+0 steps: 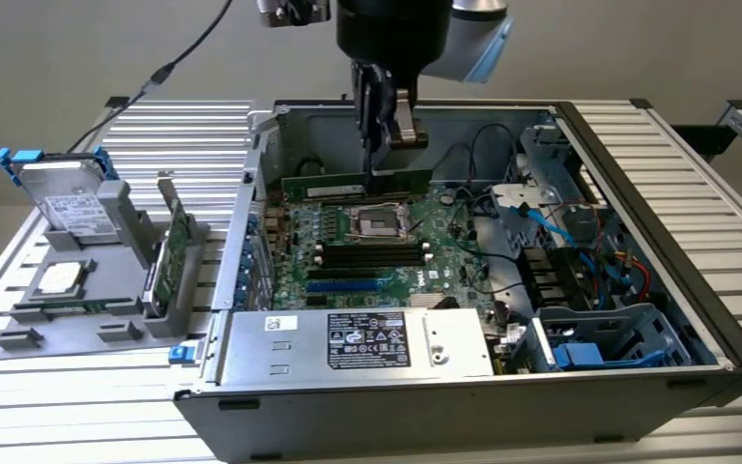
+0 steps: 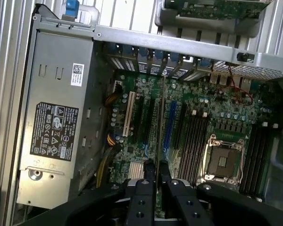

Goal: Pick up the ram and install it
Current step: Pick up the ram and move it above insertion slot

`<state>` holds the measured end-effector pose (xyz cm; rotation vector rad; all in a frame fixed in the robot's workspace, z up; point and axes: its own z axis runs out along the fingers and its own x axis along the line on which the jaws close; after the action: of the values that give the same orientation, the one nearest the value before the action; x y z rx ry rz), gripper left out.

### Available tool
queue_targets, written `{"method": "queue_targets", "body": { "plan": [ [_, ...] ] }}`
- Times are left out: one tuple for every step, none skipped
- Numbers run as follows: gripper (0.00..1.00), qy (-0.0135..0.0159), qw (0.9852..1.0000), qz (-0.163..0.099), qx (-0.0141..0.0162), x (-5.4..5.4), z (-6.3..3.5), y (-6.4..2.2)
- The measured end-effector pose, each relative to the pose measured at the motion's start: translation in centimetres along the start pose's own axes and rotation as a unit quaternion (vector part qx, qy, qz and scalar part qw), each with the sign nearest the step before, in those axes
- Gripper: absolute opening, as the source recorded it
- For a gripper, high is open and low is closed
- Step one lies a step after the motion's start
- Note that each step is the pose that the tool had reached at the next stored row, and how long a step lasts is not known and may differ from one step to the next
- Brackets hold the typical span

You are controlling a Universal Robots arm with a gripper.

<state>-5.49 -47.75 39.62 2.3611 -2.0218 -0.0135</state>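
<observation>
Closest to me is the near wall of the open case (image 1: pixel 448 416), with the silver power supply (image 1: pixel 358 340) lying just behind its rim. Past that the motherboard (image 1: pixel 455 266) lies flat on the case floor. The black memory slots (image 1: pixel 368 253) sit between the power supply and the processor socket (image 1: pixel 378 224).

My tool (image 1: pixel 379 172) comes straight down through the open top. It is closed to a narrow gap on the ram (image 1: pixel 326 184), pinching the stick at its upper edge, right of the middle as the exterior view shows it. The ram hangs level, long edge down, over the far side of the socket and short of the case's back wall. It looks clear of the board, and it is not seated in any slot.

From the wrist view I see the ram (image 2: pixel 159 132) edge-on as a thin line between the fingers (image 2: pixel 144 197), running parallel to the slots below.

Room is tight on the exterior view's right, where a blue cable (image 1: pixel 539 217) and the drive cage (image 1: pixel 603 338) crowd the board's edge. On the exterior view's left the case wall stands close to the ram's end.

Outside the case, on the bench (image 1: pixel 62 406), a grey holder (image 1: pixel 88 319) carries a hard drive (image 1: pixel 69 203) and an expansion card (image 1: pixel 171 256), well apart from the tool.
</observation>
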Motion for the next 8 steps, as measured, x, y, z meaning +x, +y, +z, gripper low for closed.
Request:
{"method": "queue_targets", "body": {
  "plan": [
    [0.14, 0.0004, 1.0, 0.0, -0.0001, -0.3, 0.07, -0.31],
    [0.14, 0.0008, 1.0, 0.0, -0.0001, -0.6, 0.18, -0.54],
    [0.14, 0.0015, 1.0, 0.0, -0.0002, -1.0, 0.32, -0.79],
    [0.14, 0.0022, 1.0, 0.0, -0.0004, -1.4, 0.45, -1.02],
    [0.14, 0.0029, 1.0, 0.0, -0.0005, -1.8, 0.58, -1.24],
    [0.14, 0.0033, 1.0, 0.0, -0.0005, -2.2, 0.73, -1.43],
    [0.14, 0.0036, 1.0, 0.0, -0.0006, -2.6, 0.86, -1.58],
    [0.14, 0.004, 1.0, 0.0, -0.0006, -3.1, 1.0, -1.72]
  ]
}}
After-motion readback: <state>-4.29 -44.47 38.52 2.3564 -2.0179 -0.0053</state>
